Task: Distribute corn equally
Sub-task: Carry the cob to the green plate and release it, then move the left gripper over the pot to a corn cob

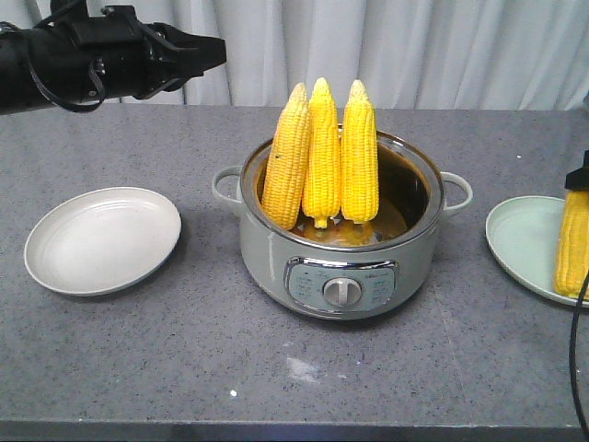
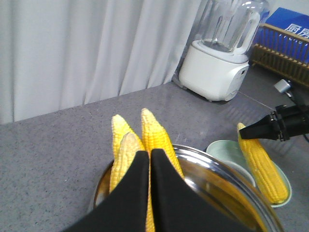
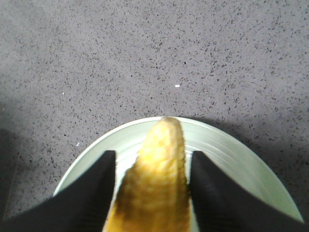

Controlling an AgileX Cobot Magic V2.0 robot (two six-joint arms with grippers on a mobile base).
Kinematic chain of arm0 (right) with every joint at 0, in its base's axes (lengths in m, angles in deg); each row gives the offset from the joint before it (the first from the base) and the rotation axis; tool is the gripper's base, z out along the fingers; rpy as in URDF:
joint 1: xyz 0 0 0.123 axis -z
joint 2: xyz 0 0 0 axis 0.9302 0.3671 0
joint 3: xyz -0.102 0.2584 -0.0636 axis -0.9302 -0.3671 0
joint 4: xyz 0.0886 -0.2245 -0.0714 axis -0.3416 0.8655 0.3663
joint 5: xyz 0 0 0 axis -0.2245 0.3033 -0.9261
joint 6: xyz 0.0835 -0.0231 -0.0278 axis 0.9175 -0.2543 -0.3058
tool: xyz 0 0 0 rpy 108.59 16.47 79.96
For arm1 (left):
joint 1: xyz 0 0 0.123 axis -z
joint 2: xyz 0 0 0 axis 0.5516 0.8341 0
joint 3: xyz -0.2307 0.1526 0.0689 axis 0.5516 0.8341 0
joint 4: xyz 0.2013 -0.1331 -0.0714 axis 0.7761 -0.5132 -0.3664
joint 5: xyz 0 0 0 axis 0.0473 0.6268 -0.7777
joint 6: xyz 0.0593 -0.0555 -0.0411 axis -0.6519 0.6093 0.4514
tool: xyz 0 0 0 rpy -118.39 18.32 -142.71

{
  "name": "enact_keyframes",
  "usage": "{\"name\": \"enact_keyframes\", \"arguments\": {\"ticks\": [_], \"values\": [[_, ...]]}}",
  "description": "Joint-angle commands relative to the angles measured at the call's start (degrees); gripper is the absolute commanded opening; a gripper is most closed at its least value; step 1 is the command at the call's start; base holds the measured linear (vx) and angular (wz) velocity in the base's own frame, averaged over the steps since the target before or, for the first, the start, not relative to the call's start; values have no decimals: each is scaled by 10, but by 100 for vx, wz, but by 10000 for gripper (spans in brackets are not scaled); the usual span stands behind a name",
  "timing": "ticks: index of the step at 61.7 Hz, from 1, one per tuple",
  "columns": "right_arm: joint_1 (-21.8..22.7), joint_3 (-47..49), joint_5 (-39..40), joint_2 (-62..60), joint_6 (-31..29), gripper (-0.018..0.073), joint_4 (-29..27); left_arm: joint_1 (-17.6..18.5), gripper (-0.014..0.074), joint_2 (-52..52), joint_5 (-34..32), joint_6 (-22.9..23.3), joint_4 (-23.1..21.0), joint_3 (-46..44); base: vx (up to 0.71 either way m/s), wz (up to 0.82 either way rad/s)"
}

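Observation:
Three corn cobs stand upright, tips up, in the grey-green cooking pot at the table's middle. A fourth cob stands tilted on the pale green plate at the right, its lower end on the plate. My right gripper is shut on this cob, one black finger on each side of it. My left gripper hangs shut and empty, high at the upper left. In the left wrist view its closed tips point at the pot's cobs.
An empty white plate lies left of the pot. A white blender and a wooden rack stand at the far end of the grey speckled table. Curtains hang behind.

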Motion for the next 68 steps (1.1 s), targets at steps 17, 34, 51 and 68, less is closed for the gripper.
{"name": "enact_keyframes", "arguments": {"ticks": [17, 34, 51, 68], "values": [[3, 18, -7, -35, -10, 591, -32, 3, 174, -11, 4, 2, -19, -21, 0, 0], [3, 18, -3, -68, -9, 591, -60, 3, 619, -9, -4, 14, -20, -21, 0, 0], [3, 18, -7, -131, -26, 591, -118, 56, 708, 77, -33, 18, -18, -102, 0, 0], [3, 18, -8, -145, -26, 591, -121, 61, 669, 154, -46, 105, 55, -212, 0, 0]]}}
